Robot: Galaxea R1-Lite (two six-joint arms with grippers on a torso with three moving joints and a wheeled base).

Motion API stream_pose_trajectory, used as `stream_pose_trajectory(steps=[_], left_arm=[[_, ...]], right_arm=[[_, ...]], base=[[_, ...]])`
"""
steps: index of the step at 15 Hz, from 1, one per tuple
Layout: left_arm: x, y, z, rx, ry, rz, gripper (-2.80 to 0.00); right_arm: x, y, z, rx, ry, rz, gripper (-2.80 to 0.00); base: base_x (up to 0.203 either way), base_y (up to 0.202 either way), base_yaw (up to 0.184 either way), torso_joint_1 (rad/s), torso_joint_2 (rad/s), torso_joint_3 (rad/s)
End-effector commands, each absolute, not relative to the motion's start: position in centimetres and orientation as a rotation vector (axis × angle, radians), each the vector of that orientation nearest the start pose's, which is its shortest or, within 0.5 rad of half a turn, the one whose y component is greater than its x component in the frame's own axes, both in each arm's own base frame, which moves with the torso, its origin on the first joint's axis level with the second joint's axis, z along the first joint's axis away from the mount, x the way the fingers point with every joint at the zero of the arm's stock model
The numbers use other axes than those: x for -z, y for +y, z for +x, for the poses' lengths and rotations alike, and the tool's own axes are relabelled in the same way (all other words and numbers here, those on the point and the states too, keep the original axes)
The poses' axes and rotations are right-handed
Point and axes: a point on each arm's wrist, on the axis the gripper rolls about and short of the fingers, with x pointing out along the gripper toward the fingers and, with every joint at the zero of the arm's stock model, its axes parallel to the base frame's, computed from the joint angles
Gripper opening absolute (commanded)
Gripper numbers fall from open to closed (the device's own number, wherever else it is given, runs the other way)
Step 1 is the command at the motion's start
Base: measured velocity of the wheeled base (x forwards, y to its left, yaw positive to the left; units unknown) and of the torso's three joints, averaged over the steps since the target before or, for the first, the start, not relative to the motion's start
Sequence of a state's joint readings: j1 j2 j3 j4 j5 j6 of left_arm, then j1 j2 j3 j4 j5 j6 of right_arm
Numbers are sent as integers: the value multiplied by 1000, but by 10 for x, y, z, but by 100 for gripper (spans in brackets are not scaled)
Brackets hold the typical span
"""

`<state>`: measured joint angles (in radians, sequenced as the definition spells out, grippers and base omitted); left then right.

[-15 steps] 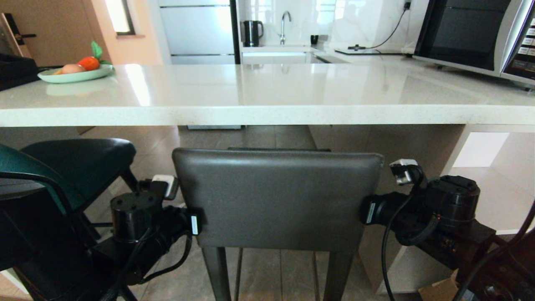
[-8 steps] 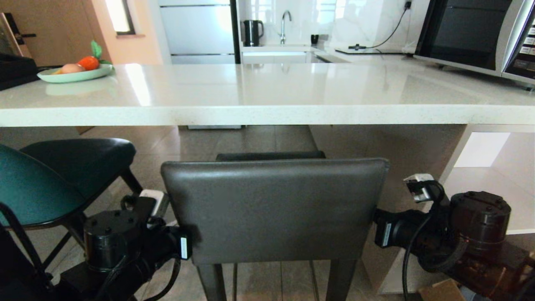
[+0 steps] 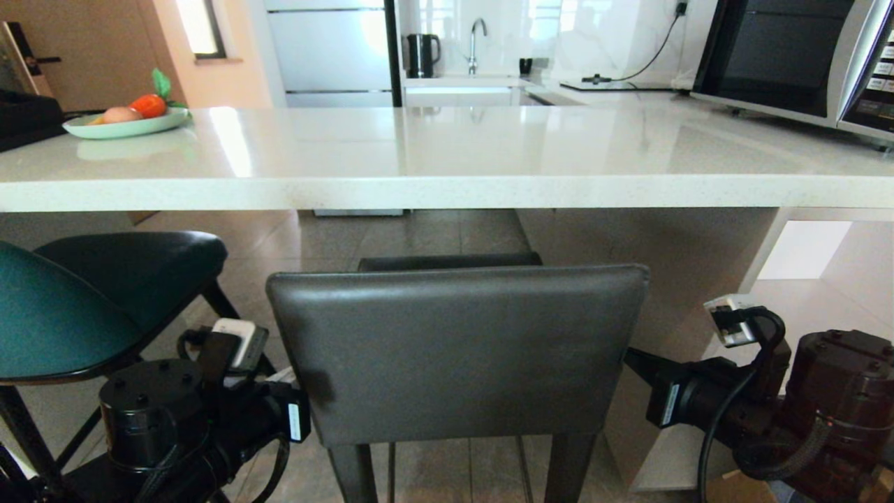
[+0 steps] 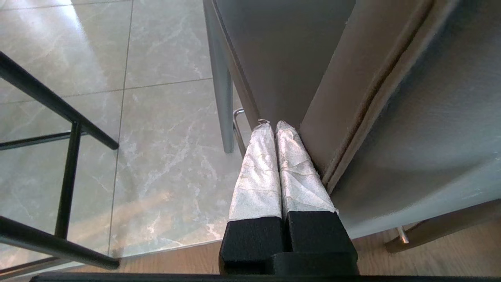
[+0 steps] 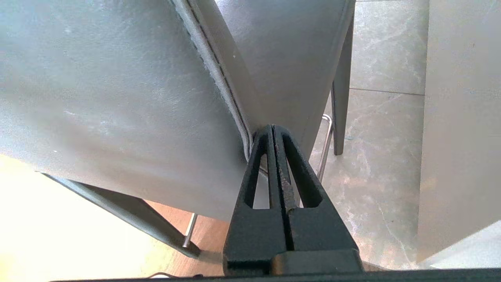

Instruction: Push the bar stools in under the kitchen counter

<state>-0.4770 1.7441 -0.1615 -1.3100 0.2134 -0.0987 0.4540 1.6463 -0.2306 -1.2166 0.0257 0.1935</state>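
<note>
The grey bar stool (image 3: 457, 349) stands in front of me with its square back toward me and its seat under the edge of the kitchen counter (image 3: 447, 164). My left gripper (image 3: 307, 412) is shut and empty, its wrapped fingertips (image 4: 270, 124) lying along the left side edge of the stool's back (image 4: 411, 117). My right gripper (image 3: 632, 358) is shut too, tips (image 5: 273, 127) against the seam on the back's right edge (image 5: 117, 78). The teal bar stool (image 3: 49, 314) stands at the left, partly under the counter, its black legs (image 4: 70, 164) close to my left arm.
A green plate of fruit (image 3: 122, 126) sits on the counter's far left and a microwave (image 3: 789, 56) on its far right. The counter's white end panel (image 5: 458, 137) stands just right of the grey stool. A cardboard box (image 3: 733, 485) lies near my right arm.
The grey stool's back now looks larger and lower, nearer to me, with its seat showing beyond it. Both arms have drawn back toward me and outward along the back's side edges.
</note>
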Motion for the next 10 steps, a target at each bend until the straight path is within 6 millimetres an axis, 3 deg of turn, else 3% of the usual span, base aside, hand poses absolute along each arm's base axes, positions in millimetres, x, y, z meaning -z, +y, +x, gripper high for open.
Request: stream_pose_trajectory(steps=[1, 5, 10], left_arm=[[-94, -94, 195, 235, 261, -9, -280], [-91, -63, 186, -45, 270, 1, -280], [-128, -41, 158, -130, 83, -47, -280]], right_arm=[[-123, 97, 198, -459, 215, 154, -280], [-120, 85, 178, -422, 227, 150, -280], [-144, 70, 153, -400, 94, 193, -280]], base=[[0, 0, 0, 0, 0, 0], [0, 0, 0, 0, 0, 0], [0, 0, 0, 0, 0, 0]])
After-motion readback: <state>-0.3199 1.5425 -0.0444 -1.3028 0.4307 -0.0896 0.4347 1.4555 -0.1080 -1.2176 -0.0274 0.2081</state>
